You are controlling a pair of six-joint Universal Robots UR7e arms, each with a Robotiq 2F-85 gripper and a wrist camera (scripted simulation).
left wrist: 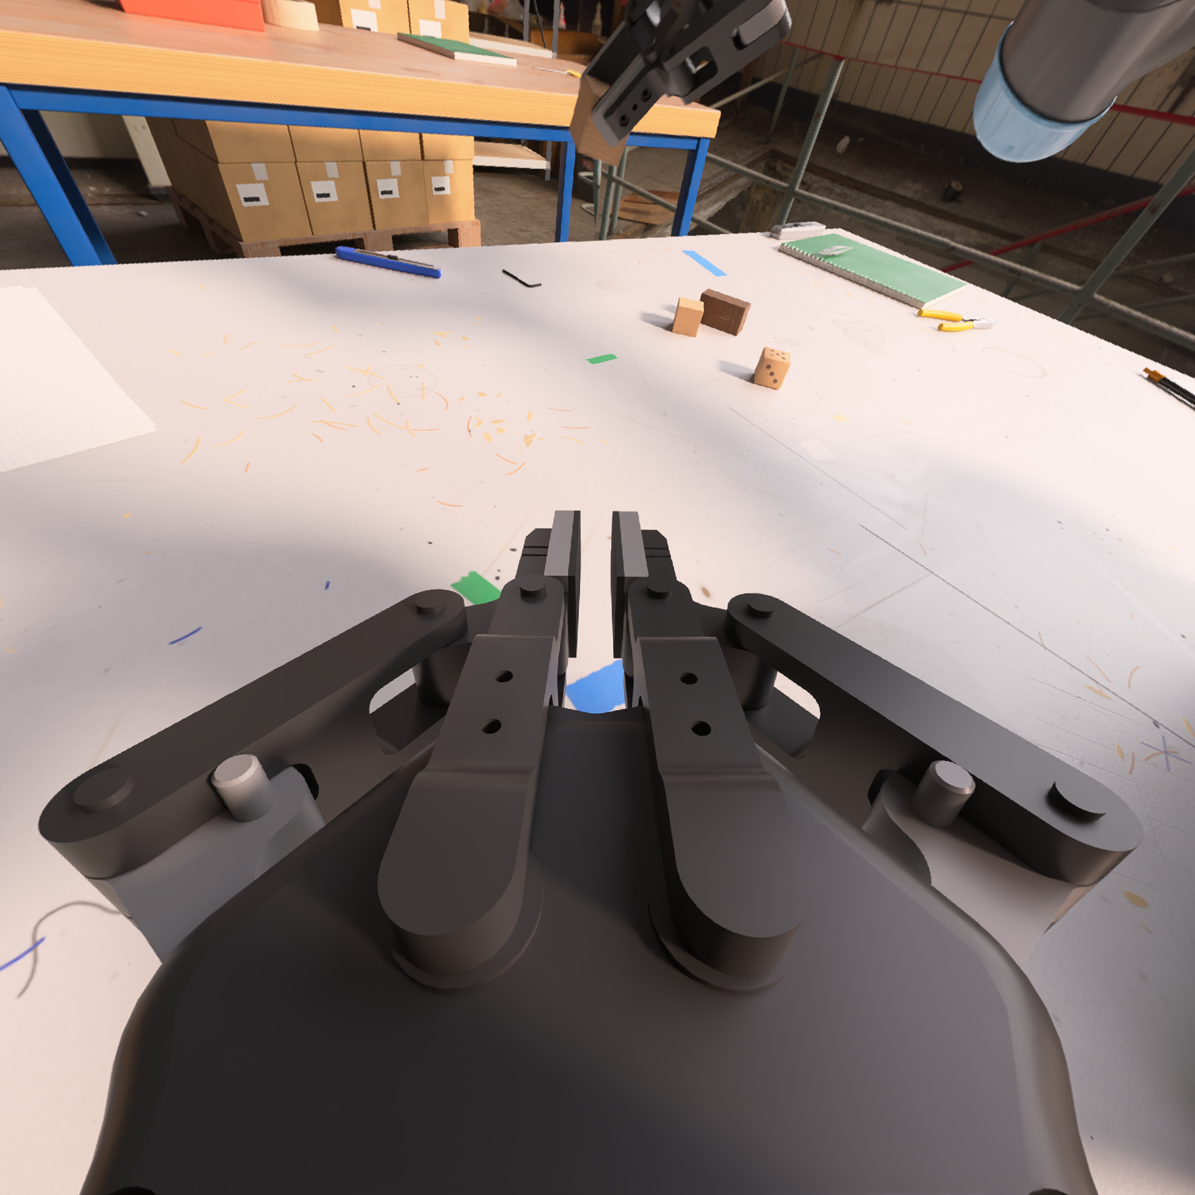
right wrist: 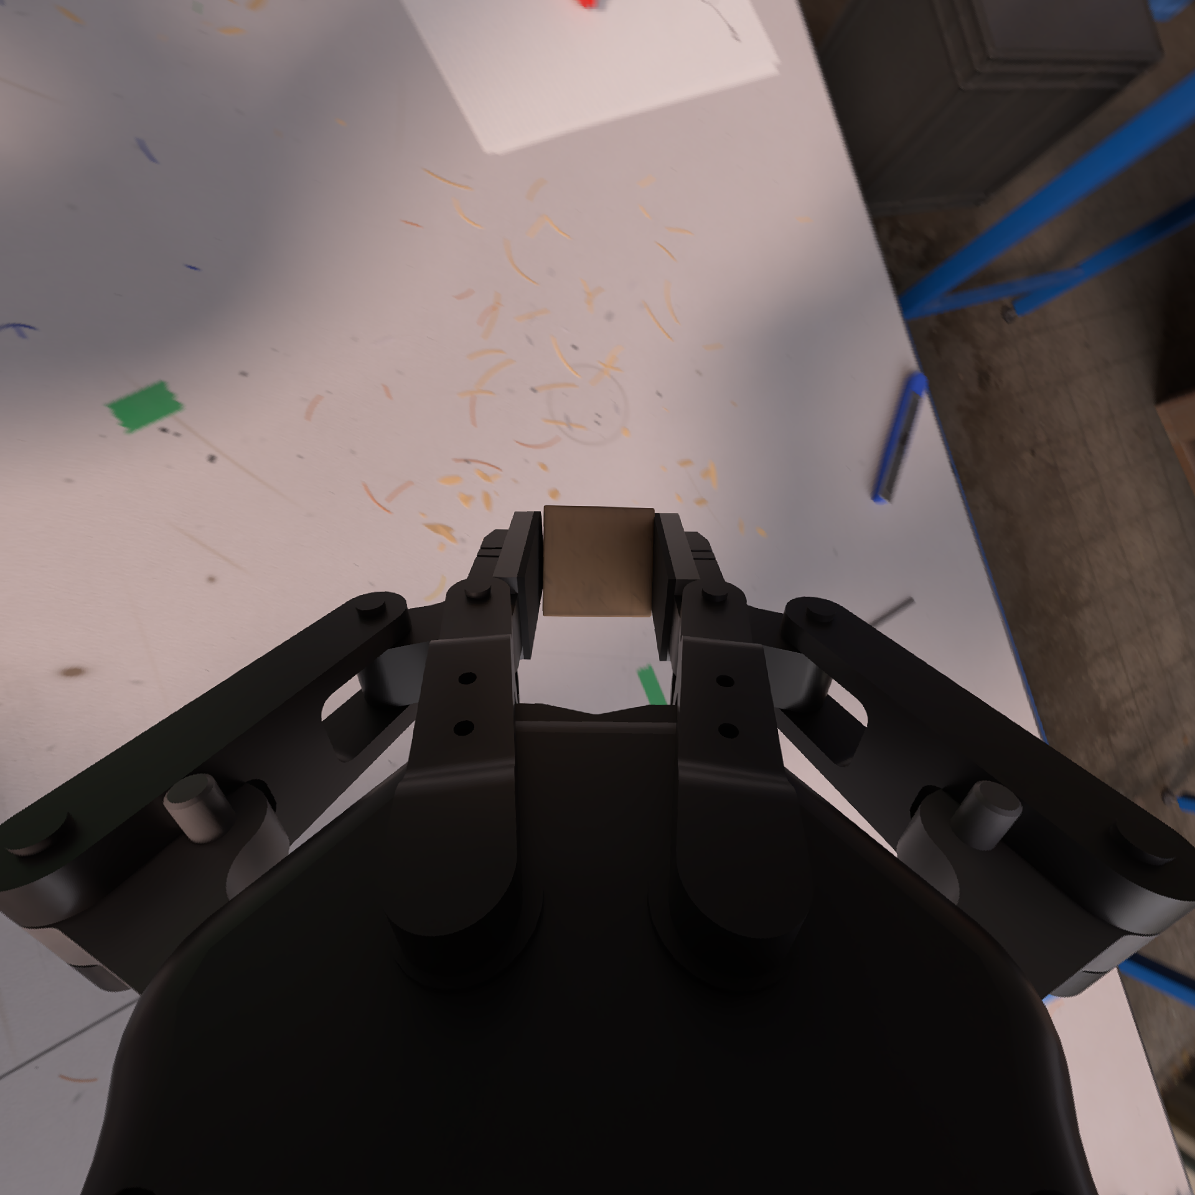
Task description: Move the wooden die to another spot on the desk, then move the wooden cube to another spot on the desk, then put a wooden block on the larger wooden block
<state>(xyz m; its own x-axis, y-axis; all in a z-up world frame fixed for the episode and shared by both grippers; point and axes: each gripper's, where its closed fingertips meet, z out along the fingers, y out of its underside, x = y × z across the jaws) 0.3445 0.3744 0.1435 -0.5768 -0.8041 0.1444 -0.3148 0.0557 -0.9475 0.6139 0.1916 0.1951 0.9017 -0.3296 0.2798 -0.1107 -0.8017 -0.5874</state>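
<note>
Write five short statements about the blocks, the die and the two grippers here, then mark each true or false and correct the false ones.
1. The right gripper holds a wooden cube between its fingers. True.
2. That held cube rests on the desk. False: it is lifted well above the desk.
3. The left gripper holds the wooden die. False: its fingers are nearly closed on nothing, and the die sits on the desk far ahead.
4. A light wooden block stands right beside a darker, larger wooden block. True.
5. The light block is stacked on the darker one. False: both rest on the desk, side by side.
</note>
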